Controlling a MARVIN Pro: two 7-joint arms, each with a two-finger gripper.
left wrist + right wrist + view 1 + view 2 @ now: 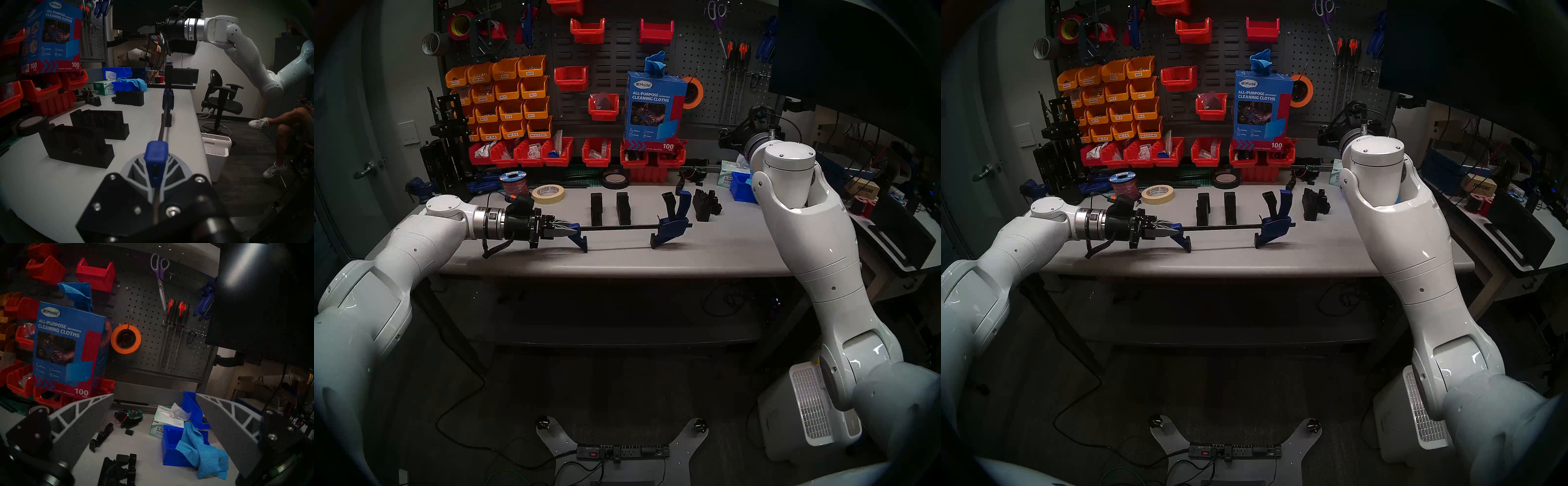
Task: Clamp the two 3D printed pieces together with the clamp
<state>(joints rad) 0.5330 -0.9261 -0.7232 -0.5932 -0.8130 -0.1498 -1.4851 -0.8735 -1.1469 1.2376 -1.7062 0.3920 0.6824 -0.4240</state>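
A: Clamp (619, 228)?
B: Pinched by its bar end in the left pincer (566, 230), arm level above the tabletop (619, 261), before two black pieces (610, 207).
A: Right pincer (154, 428)?
B: Raised, spread, empty.

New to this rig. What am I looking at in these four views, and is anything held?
It is a two-armed robot at a workbench. The two wide pictures come from its head; the other two from a camera on each wrist.

The left gripper is shut on the fixed-jaw end of the clamp, holding it across the table. The two black printed pieces stand apart just behind the bar, not yet clamped.

The right gripper is open and empty, up by the pegboard, above a blue bin with a cloth.
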